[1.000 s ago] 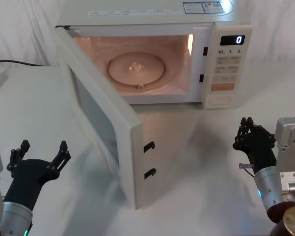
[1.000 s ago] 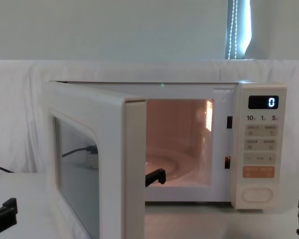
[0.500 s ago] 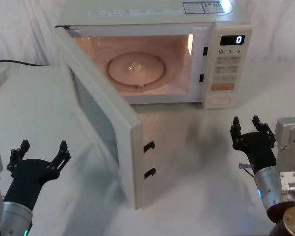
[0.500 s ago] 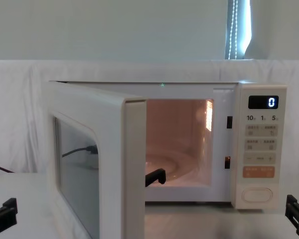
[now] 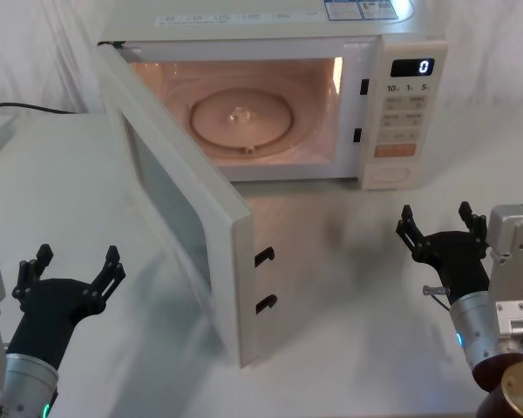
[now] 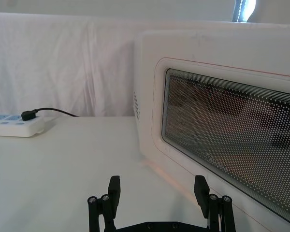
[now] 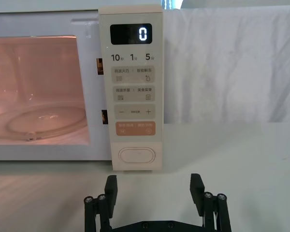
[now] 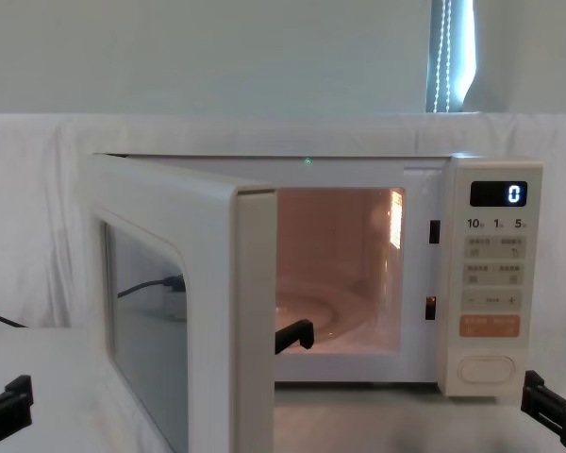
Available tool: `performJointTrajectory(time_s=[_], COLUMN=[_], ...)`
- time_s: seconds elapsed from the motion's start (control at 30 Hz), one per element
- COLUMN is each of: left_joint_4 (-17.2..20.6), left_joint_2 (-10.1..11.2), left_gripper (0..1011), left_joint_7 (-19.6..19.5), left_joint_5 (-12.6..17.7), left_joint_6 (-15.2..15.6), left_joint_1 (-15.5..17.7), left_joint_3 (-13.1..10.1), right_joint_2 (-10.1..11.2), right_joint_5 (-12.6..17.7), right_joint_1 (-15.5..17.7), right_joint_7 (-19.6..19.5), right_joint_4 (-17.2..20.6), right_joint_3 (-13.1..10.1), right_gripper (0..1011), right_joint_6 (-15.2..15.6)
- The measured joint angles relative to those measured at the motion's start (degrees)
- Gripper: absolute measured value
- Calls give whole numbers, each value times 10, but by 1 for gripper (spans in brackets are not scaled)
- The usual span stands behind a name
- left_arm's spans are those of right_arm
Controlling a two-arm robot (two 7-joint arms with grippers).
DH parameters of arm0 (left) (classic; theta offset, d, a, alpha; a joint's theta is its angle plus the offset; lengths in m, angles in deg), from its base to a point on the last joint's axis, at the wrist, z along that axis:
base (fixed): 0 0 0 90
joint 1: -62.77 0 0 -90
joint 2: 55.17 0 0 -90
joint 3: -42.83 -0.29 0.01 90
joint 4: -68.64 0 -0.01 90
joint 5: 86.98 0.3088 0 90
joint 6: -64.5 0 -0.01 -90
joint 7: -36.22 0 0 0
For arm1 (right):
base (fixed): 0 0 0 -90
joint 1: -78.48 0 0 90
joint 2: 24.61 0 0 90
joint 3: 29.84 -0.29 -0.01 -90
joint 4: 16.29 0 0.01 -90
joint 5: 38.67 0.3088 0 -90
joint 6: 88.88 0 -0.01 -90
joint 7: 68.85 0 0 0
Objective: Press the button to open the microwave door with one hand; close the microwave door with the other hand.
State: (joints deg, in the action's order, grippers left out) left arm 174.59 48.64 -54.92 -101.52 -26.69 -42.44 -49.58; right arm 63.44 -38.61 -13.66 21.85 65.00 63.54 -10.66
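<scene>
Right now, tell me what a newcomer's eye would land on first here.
The door stands swung wide open toward the robot's left, baring the lit orange cavity and its glass turntable. On the panel at the right, the display glows 0, with the button at the bottom. Both grippers hang low and open over the table: the left gripper before the door's glass, the right gripper facing the panel.

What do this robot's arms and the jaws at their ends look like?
Both end in matte black claws with thin, jointed prongs tipped by blocky pads. The left gripper sits on a black tapered base and a silver cylindrical wrist with a small green light. The right gripper has the same silver wrist, a blue-green light, and a grey boxy module bolted beside it.
</scene>
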Motion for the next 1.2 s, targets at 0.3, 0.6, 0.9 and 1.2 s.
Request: performJointTrajectory(time_s=[0.3,0.6,0.9,1.2], left_joint_4=[0,0,0,0], left_joint_2=[0,0,0,0], left_gripper=[1001,950,707,412], left_joint_7=[0,0,0,0], left_joint_5=[0,0,0,0], left_joint_6=[0,0,0,0], left_joint_1=[0,0,0,0], left_joint_3=[0,0,0,0], right_joint_2=[0,0,0,0], right_joint_5=[0,0,0,0], right_joint_1=[0,0,0,0], right_joint_7=[0,0,0,0], right_joint_4=[0,0,0,0], right_joint_3=[0,0,0,0], right_gripper=[1002,1002,1002,1002], right_joint_6=[0,0,0,0])
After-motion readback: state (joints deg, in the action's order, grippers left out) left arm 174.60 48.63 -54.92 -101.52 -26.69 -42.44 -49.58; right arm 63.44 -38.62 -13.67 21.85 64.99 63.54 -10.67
